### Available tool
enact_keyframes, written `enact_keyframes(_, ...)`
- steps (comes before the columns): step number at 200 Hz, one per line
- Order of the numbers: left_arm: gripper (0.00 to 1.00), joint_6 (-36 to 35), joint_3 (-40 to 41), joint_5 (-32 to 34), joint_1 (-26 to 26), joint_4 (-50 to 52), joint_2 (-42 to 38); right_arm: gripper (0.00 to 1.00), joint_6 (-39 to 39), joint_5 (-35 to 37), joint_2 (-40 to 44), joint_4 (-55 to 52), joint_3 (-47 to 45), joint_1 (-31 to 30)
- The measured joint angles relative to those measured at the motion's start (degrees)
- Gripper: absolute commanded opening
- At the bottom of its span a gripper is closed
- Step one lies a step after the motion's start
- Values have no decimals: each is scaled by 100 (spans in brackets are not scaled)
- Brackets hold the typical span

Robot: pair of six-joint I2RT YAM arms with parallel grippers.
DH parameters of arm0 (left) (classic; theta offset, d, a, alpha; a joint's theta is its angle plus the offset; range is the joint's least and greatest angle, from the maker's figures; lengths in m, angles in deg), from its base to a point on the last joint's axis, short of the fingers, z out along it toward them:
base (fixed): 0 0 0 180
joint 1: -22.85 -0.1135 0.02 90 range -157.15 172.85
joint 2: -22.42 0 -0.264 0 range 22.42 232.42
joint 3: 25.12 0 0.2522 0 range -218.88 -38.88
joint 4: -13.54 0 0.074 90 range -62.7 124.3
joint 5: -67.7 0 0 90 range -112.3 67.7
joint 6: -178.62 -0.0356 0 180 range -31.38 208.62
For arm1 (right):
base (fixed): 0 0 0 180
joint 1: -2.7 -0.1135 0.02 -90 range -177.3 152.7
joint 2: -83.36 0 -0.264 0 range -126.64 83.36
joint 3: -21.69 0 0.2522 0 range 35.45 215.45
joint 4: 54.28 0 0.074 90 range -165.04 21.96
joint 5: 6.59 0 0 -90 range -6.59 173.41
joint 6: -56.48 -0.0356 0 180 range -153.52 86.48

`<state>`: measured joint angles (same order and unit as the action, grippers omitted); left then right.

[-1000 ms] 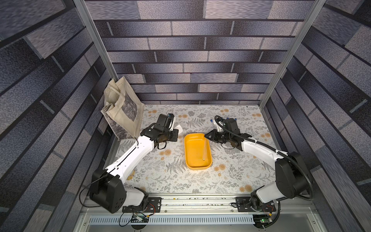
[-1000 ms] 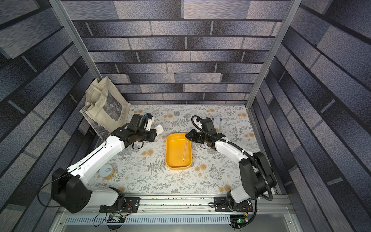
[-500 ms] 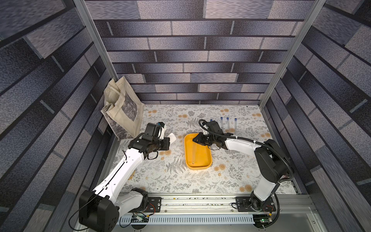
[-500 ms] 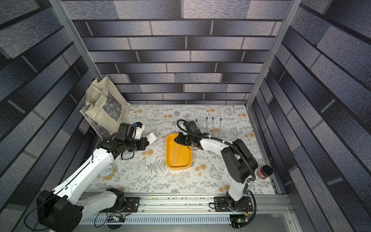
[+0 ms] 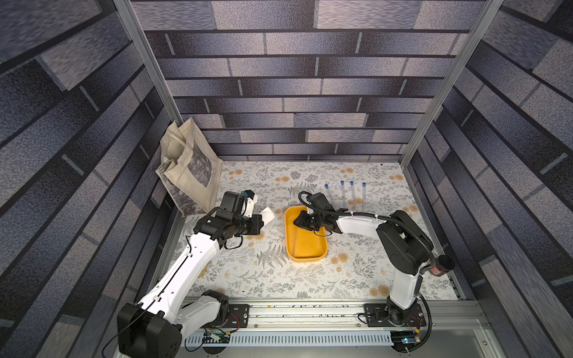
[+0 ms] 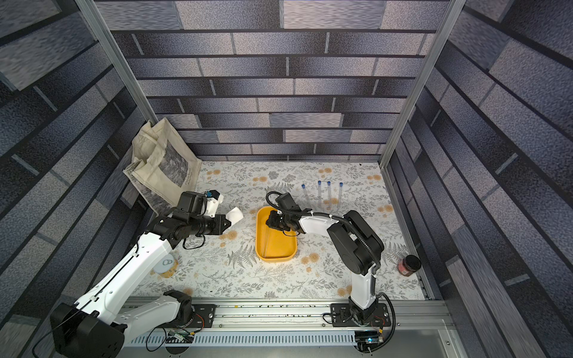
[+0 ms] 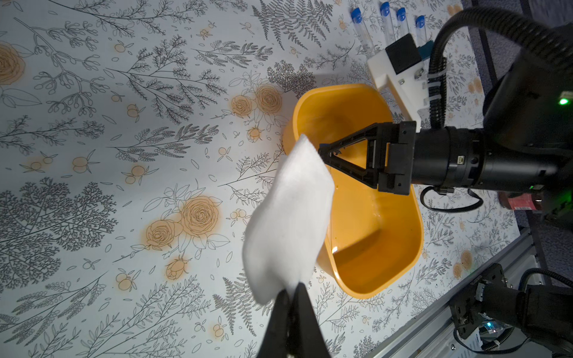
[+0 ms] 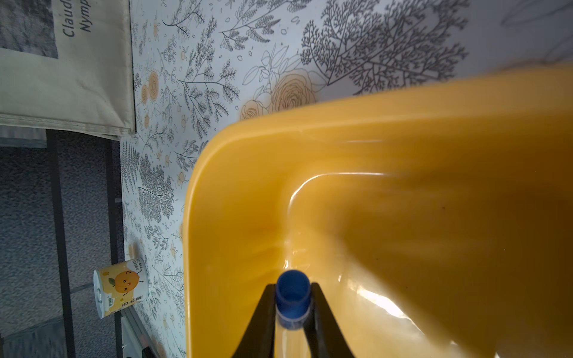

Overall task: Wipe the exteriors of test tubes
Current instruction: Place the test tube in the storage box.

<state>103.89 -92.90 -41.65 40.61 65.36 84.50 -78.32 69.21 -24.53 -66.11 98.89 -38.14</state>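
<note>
**Right tool in tray with tube; left tool holding cloth**

The right arm reaches low over the far end of the rectangular yellow plastic tray (image 5: 291, 248). Its tool (image 8: 293, 287) grips a slender clear blue-capped test tube (image 8: 291, 310) inside the tray. The left tool (image 7: 290, 293), raised beside the tray, pinches a folded white cloth (image 7: 288, 217). Four more capped tubes (image 5: 352, 192) lie side by side on the floral surface (image 5: 263, 279) beyond the tray.

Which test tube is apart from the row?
The tube gripped by the right tool over the yellow tray; the other four lie side by side on the table.
</note>
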Motion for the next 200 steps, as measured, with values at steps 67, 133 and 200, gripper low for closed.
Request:
enact_keyframes(67,8,-2,-2,2,-20,105,-205,44,35,66,70,-275,219,-9)
enact_keyframes(133,9,-2,-48,-149,-39,164,-122,100,697,647,1757,-1335,11,-46)
enact_keyframes(200,8,-179,-326,-527,-39,201,332,100,2267,1821,2354,-3244,704,1309)
